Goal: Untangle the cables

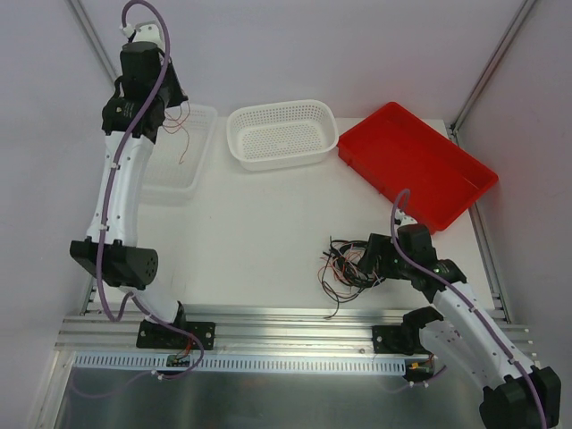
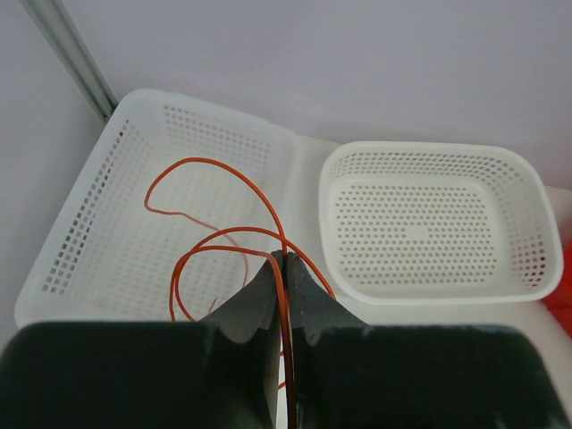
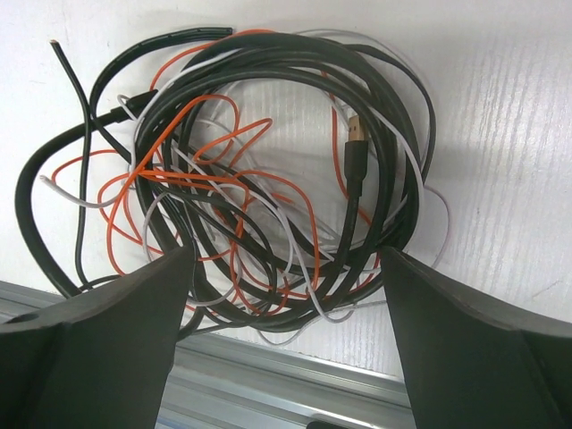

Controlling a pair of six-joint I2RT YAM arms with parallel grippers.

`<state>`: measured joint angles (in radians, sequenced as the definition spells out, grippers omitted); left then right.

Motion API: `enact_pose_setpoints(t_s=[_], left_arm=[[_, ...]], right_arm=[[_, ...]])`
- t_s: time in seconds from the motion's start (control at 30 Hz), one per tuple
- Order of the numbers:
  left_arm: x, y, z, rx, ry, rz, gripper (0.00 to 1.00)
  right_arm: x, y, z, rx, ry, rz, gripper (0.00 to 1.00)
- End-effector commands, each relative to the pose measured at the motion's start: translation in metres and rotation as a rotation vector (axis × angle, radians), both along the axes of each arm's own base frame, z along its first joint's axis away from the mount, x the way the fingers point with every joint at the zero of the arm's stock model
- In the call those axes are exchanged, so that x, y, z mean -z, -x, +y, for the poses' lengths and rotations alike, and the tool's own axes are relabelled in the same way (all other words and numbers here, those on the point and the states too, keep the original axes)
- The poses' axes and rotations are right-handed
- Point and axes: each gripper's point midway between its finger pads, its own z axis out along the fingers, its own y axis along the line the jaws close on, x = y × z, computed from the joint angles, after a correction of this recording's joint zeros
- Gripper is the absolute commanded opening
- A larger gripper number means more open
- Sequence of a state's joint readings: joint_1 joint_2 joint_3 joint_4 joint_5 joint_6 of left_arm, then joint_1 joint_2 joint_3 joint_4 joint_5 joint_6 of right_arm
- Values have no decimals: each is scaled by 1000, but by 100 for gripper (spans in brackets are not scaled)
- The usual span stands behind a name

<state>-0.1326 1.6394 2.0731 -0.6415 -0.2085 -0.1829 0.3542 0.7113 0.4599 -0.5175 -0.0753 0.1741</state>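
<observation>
A tangle of black, red-orange and white cables point(image 1: 344, 268) lies on the white table at the front right. My right gripper point(image 1: 365, 261) is open and sits low over it. In the right wrist view the fingers straddle the tangle's near side point(image 3: 286, 257), with a black USB plug point(image 3: 356, 170) among the loops. My left gripper point(image 1: 170, 114) is at the far left, shut on a single red-orange wire point(image 1: 184, 134). In the left wrist view that wire point(image 2: 223, 170) runs up between the closed jaws point(image 2: 283, 259) and loops over a white perforated basket point(image 2: 89, 223).
A clear-white basket point(image 1: 201, 170) stands at the far left, a second white basket point(image 1: 281, 109) at the far middle, also in the left wrist view point(image 2: 527, 197). A red tray point(image 1: 416, 165) is at the far right. An aluminium rail point(image 1: 286, 326) runs along the table's front edge.
</observation>
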Motion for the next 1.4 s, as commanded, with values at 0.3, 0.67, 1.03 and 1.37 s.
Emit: enact_pose_setpoints(t_s=[0.3,0.67,1.03,1.37], left_arm=[[138,-94,79,-118,-35,195,0],[150,-66,95,-191,-39,236,99],[126,43,39,-28,156,194,99],[217,187,-84,415,247,374,99]], right_arm=[[4,-4,-3,7,32,2,92],[-3,-5,-1,8,24,-4,93],[-20,-4,6,10,0,-35,91],[-33,-3,5,11,34,-91,83]])
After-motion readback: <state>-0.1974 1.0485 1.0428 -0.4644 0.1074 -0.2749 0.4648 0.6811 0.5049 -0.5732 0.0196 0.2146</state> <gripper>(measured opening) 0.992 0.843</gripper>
